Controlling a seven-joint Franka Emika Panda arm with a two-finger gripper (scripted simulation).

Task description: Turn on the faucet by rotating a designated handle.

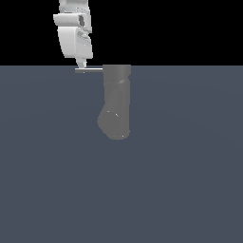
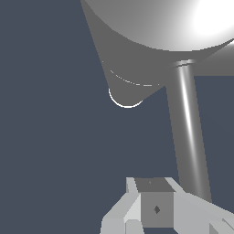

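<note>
The faucet [image 1: 116, 102] is a dark grey upright cylinder with a bulging lower end, standing mid-scene in the exterior view. Its handle [image 1: 91, 70], a thin grey rod, sticks out from the top toward the exterior view's left. My white gripper [image 1: 81, 65] hangs above the rod's outer end, its tip right at the rod. In the wrist view the faucet [image 2: 151, 41] fills the far part of the picture, and the handle [image 2: 188, 132] runs past the side of my gripper [image 2: 155, 208]. The fingers sit together with nothing between them; the rod lies beside them.
A flat blue-grey floor [image 1: 190, 190] spreads around the faucet in every direction. Black background lies behind the arm [image 1: 73, 33].
</note>
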